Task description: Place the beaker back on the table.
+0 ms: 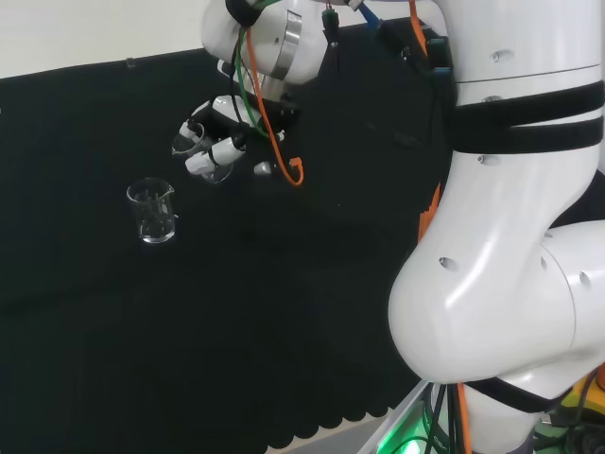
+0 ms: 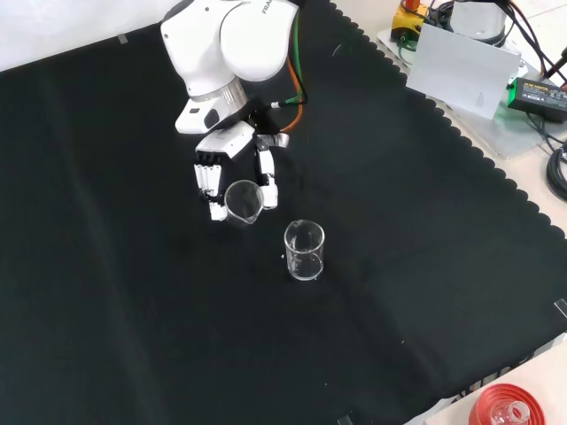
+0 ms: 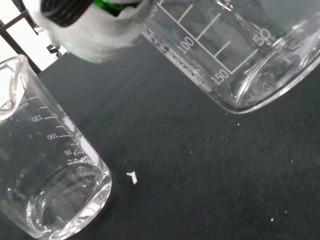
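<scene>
You've got the beaker (image 2: 243, 201) held tilted in the hand's (image 2: 221, 164) curled fingers (image 2: 209, 183), above the worktop (image 2: 133, 301) (second beaker (image 2: 304, 251) standing near), so I'd guess next is level it and lower it clear.

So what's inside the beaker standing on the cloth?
The standing beaker looks empty: the black cloth shows through its clear wall. A thin clear film cannot be ruled out. The hand holds a second beaker beside it.

Held beaker (image 3: 235, 55) and standing beaker (image 3: 45, 175), both edge-cropped.
</scene>
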`<state>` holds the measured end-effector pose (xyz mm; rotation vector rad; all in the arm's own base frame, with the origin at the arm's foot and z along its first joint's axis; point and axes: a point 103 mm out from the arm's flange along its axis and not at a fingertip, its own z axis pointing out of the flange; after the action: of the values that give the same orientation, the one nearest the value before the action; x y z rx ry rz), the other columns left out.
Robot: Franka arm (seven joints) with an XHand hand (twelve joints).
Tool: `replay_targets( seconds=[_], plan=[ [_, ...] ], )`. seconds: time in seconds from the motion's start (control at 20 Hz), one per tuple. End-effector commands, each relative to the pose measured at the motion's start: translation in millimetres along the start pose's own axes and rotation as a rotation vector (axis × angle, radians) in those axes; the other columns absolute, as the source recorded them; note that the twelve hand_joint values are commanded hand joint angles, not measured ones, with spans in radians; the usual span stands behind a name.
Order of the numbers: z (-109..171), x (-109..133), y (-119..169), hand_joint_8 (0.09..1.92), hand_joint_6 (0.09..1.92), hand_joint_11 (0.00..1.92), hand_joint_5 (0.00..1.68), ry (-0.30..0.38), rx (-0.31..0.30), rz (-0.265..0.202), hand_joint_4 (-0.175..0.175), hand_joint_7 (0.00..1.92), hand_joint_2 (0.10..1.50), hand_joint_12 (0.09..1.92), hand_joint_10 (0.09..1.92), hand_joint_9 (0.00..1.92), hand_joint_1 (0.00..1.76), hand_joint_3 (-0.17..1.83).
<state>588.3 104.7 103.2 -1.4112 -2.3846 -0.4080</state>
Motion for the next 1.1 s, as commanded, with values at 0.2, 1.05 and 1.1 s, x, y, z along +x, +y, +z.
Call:
replay_targets(
  seconds=[0.2,1.05,1.1],
  plan=[
    [17,-7,-1,0.09,0.2,1.21,1.44,0.114,-0.014,0.011,-0.175,1.56,1.02,0.78,0.09,1.48,1.32,-0.17],
    [35,-11,-4,0.09,0.2,1.2,1.44,0.198,-0.104,0.025,-0.175,1.55,1.02,0.79,0.09,1.48,1.32,-0.17],
    [35,-12,-4,0.09,0.2,1.2,1.44,0.195,-0.105,0.026,-0.175,1.55,1.02,0.79,0.09,1.48,1.32,-0.17]
  ],
)
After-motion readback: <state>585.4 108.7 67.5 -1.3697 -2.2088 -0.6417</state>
